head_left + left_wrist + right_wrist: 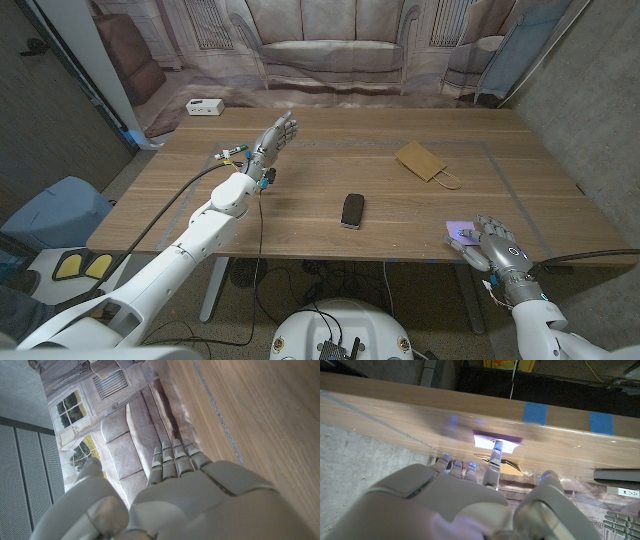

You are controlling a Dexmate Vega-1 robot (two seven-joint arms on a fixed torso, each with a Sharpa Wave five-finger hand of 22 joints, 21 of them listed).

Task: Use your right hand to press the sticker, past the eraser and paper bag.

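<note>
At the table's (300, 205) near edge, toward the robot's right, lies the sticker (462, 228), a small pale purple patch. The right hand (490, 245) sits on it, with one finger (493, 462) stretched out so that its tip touches the sticker (496, 443) in the right wrist view. The other fingers are open beside it and grip nothing.

Left of the sticker and a little farther in, near the middle of the table, lies the eraser (352, 210), a dark oblong lying flat, well apart from the right hand. Beyond the sticker, farther from the robot and slightly left of it, the paper bag (424, 161) lies flat, brown, with its handle loop toward the near side.

Far to the left of the sticker and deeper over the table, the left hand (275, 137) is raised above the wood, fingers (175, 457) straight and held close together, holding nothing. Still farther, on the table's far left corner, stands a small white box (205, 107) before a backdrop printed with a sofa (330, 55).
</note>
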